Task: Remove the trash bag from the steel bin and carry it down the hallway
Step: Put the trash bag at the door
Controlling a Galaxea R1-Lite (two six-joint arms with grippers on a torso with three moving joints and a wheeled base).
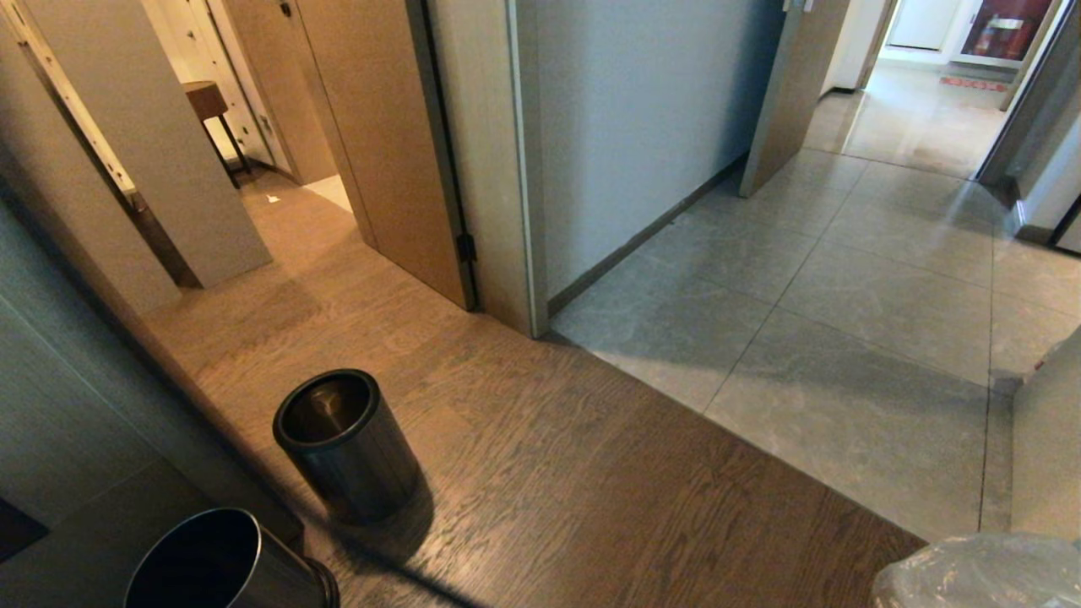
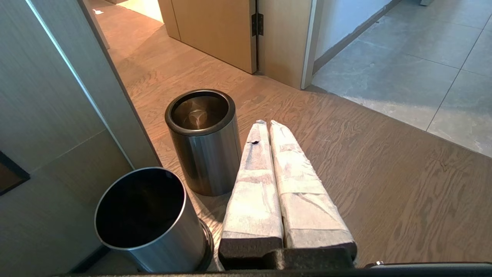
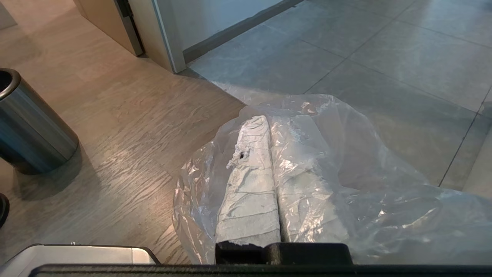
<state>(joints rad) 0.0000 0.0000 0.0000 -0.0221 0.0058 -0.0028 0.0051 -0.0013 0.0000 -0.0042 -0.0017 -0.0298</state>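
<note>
The steel bin (image 1: 346, 439) stands upright on the wooden floor at the near left, dark with a black rim; its inside shows bare metal (image 2: 200, 113). The same steel bin (image 3: 30, 127) appears at the edge of the right wrist view. The trash bag (image 3: 346, 173), thin crinkled clear plastic, hangs from my right gripper (image 3: 269, 119), which is shut on it, the film draped over one finger. A bulge of the trash bag (image 1: 980, 574) shows at the near right corner. My left gripper (image 2: 268, 124) is shut and empty, beside the steel bin. The hallway (image 1: 844, 279) of grey tiles runs ahead to the right.
A second, shinier steel cylinder (image 1: 220, 561) stands close at the near left against a dark wall panel (image 1: 76, 405). An open wooden door (image 1: 380, 143) and a wall corner (image 1: 524, 169) divide a side room from the hallway. A pale surface (image 1: 1047, 439) stands at the right edge.
</note>
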